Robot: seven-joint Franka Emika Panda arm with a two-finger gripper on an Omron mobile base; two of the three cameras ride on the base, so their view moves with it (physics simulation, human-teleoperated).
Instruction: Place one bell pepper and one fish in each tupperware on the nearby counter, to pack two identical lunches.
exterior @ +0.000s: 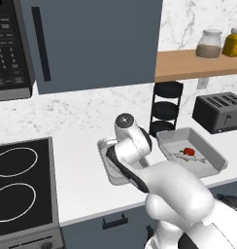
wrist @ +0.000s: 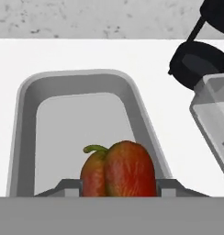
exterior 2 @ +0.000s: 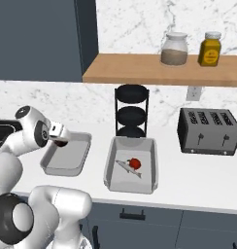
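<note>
1. The pepper [wrist: 118,169] sits clamped in the tool [wrist: 118,195], stem pointing to the left of the hand view, with a finger tip [wrist: 70,187] showing on either side of it.
2. Directly under and beyond the pepper lies the left tub [wrist: 26,119], bare inside; its long axis runs away from the tool toward the wall. In the right base view the tool [exterior 2: 59,141] hangs over this tub's [exterior 2: 67,168] far-left part.
3. My read: the drop calls for a straight descent and a release, no sideways shift.
4. The right tub [exterior 2: 149,185] stands just beside, apart from the left one, and already holds a second pepper [exterior 2: 135,162] and a fish [exterior 2: 127,169].
5. Both tubs rest on the white table [exterior 2: 203,182].
</note>
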